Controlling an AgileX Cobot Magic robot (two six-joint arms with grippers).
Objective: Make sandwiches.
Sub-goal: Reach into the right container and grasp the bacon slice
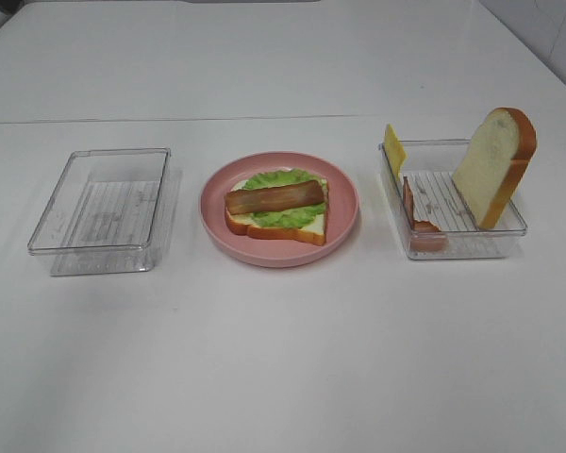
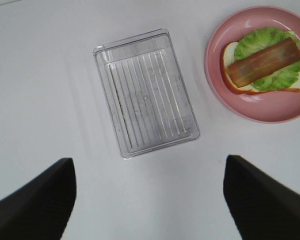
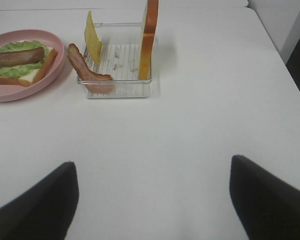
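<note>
A partly built sandwich [image 1: 277,209] lies on the round pink plate [image 1: 344,225]: a white bread slice, ruffled green lettuce [image 2: 265,55] and one bacon strip [image 2: 262,62] on top. In the clear tray [image 1: 453,241] on the right, a second bread slice [image 1: 493,165] stands upright. A yellow cheese slice [image 3: 93,42] leans on the tray's rim, and another bacon strip [image 3: 87,72] hangs over it. My left gripper [image 2: 149,160] is open above the table near the left-hand tray. My right gripper [image 3: 152,161] is open over bare table, short of the right tray. Neither holds anything, and neither shows in the exterior view.
An empty clear tray [image 1: 104,212] with a ribbed floor sits left of the plate. A seam crosses the white table [image 1: 283,359] behind the trays. In the right wrist view the table's edge [image 3: 270,40] runs along the far right.
</note>
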